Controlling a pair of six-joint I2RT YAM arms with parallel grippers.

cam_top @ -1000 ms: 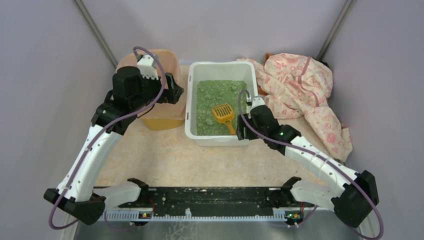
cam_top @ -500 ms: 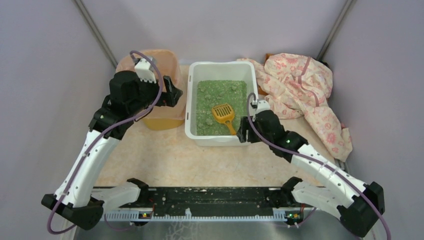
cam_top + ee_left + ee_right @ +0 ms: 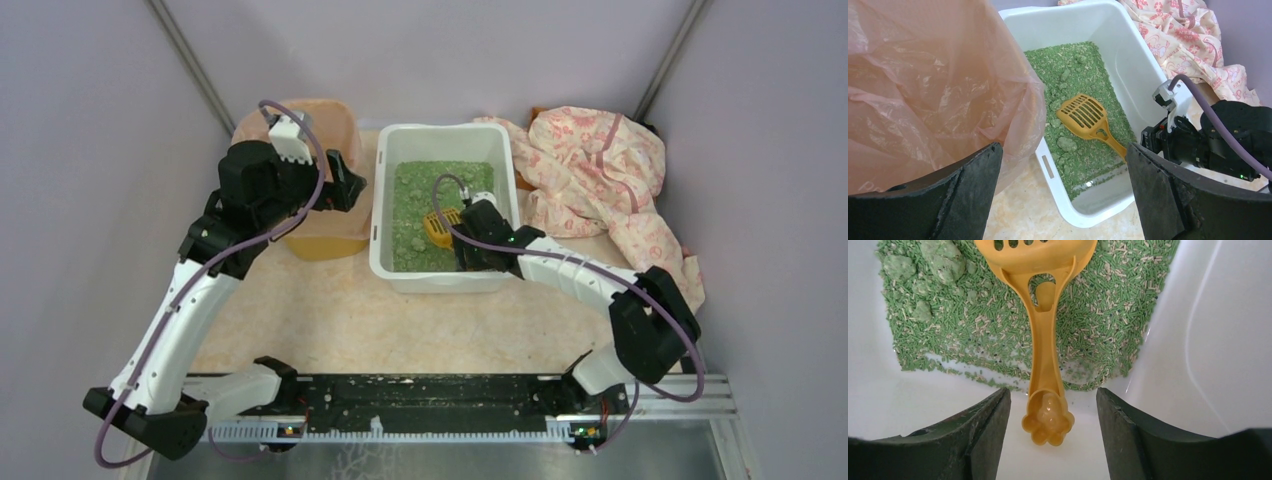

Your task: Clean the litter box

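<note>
The white litter box [image 3: 390,200] holds green granular litter [image 3: 420,200] with several clumps [image 3: 940,262]. It also shows in the left wrist view [image 3: 1128,60]. An orange-yellow slotted scoop [image 3: 1083,117] lies on the litter, its paw-shaped handle end [image 3: 1048,422] over the bare near floor of the box. My right gripper [image 3: 1050,432] is open inside the box, jaws either side of the handle end, not touching it. My left gripper [image 3: 1063,195] is open and empty, held over the gap between the bin and the box.
A round bin lined with a peach plastic bag [image 3: 330,215] stands left of the box, also in the left wrist view [image 3: 923,85]. A pink flowered cloth [image 3: 610,190] lies crumpled at the right. Purple walls close in the back and sides.
My right arm has moved down, bringing its gripper from above the box's right near corner to inside the box over the scoop handle. The left arm has barely moved.
</note>
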